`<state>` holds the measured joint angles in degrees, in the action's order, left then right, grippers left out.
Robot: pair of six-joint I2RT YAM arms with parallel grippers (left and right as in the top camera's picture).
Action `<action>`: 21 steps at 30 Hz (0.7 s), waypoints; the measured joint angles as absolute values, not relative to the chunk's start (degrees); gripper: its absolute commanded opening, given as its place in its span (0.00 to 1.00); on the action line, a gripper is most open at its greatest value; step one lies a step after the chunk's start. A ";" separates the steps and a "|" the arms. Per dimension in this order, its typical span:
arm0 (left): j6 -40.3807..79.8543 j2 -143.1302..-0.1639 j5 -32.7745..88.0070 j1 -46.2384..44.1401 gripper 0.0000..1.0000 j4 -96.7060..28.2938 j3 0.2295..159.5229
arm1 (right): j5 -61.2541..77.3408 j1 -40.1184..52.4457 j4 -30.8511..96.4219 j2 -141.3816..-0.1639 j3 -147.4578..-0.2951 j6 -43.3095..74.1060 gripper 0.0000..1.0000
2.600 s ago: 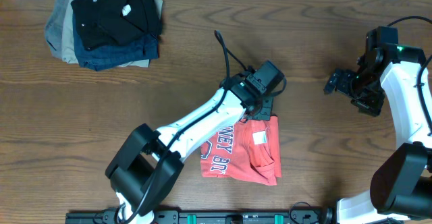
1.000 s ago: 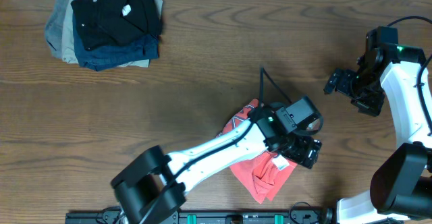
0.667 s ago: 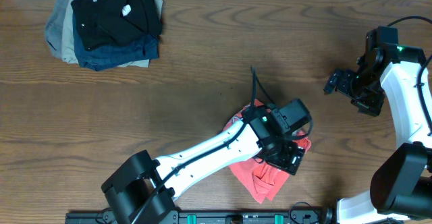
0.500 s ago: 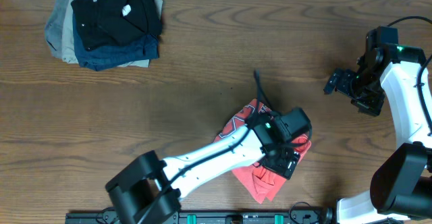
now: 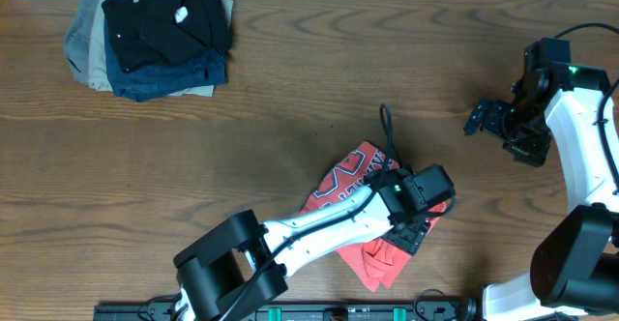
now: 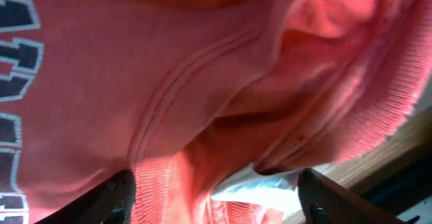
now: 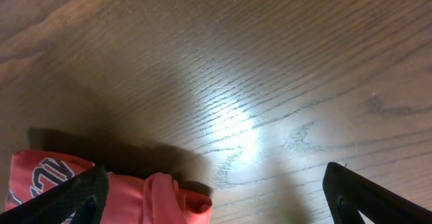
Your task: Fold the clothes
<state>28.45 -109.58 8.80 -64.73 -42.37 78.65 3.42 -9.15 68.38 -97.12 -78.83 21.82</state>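
Observation:
The clothes are one coral-red T-shirt (image 5: 336, 180), lying folded and skewed near the table's front edge. Its dark lettering faces up at the left. My left gripper (image 5: 412, 232) hovers just above the shirt's right part. In the left wrist view, red cloth (image 6: 169, 62) and a white label (image 6: 273, 182) fill the gap of the left gripper (image 6: 216, 198), whose jaws stand wide apart. My right gripper (image 5: 479, 120) hovers open far to the right, apart from the shirt. The right wrist view shows the shirt's corner (image 7: 135, 197) at the lower left of that gripper (image 7: 219, 200).
A pile of black, navy and tan folded garments (image 5: 155, 36) sits at the back left corner. The brown wooden table (image 5: 290, 99) stretches between it and the shirt. A black cable (image 5: 387, 128) arches up from the left wrist.
The shirt has turned from square to diagonal. My left gripper went from its far edge to its right side, settled lower over the cloth, and its jaws opened wide. The right arm is still.

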 measured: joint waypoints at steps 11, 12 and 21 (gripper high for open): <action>28.45 -109.58 8.60 -67.83 0.51 -40.56 78.65 | 3.42 -9.15 68.38 -97.12 -78.83 21.82 0.99; 28.40 -109.58 8.60 -67.83 0.48 -40.51 78.65 | 3.42 -9.15 68.38 -97.12 -78.83 21.80 0.99; 28.53 -109.58 8.56 -67.83 0.11 -40.45 78.65 | 3.42 -9.15 68.38 -97.12 -78.83 21.80 0.99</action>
<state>28.53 -109.58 8.56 -67.83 -40.45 78.65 3.42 -9.15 68.38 -97.12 -78.83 21.80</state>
